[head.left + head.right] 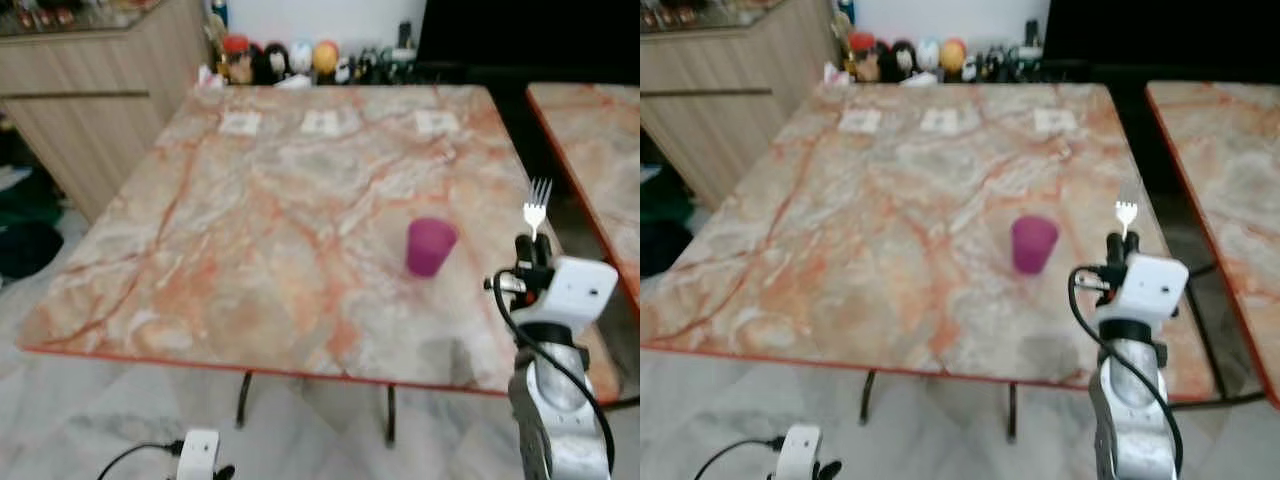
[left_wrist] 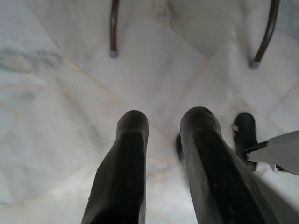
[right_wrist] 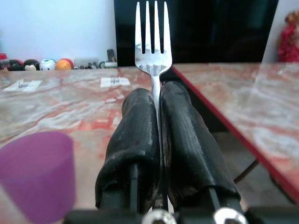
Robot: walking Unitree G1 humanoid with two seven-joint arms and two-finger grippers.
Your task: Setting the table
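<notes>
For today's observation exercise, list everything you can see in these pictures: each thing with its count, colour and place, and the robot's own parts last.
Fork: one, silver, upright between the right gripper's fingers, tines up.
Cup: one, purple, on the table's near right part.
Table: one, orange-veined marble top, centre.
Second table: one, same marble, to the right.
Paper slips: three, white, along the table's far edge.
Figurines: several, mixed colours, behind the table.
Wooden cabinet: one, light brown, far left.
Floor: pale marble tiles.
Right gripper: black fingers, raised over the table's right edge.
Left gripper: black fingers apart, hanging low over the floor.
</notes>
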